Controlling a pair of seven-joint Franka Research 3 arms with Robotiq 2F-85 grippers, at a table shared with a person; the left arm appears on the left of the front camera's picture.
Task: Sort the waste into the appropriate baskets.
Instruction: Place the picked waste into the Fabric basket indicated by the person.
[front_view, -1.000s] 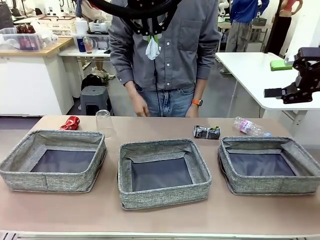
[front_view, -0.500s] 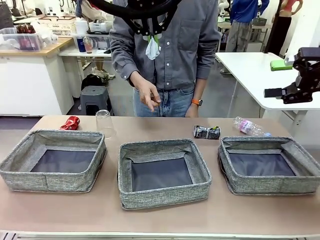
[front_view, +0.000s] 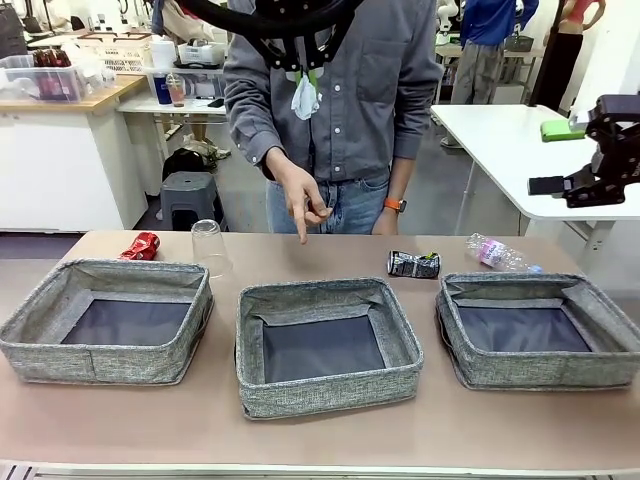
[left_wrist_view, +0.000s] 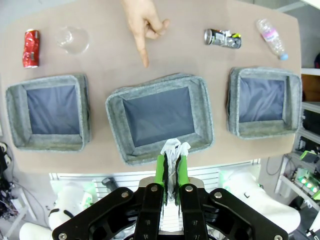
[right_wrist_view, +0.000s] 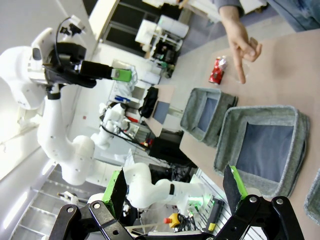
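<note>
Overhead, the crumpled white tissue is pinched in the closed left gripper, high above the middle basket. The right gripper is spread wide, empty. A person's hand is pointed down behind that basket.

The long table has a plain tan top with rounded far corners. Three low grey woven baskets sit on it in a row across the near half, set apart from one another: the left basket, the middle basket a little nearer the front edge, and the right basket. Behind them, along the far strip, a crushed red can lies at the left end. A clear plastic cup stands just beside the left basket's far corner. A crushed dark-silver can lies on its side behind the gap between the middle and right baskets. A clear plastic bottle lies just behind the right basket, blue cap pointing right.
</note>
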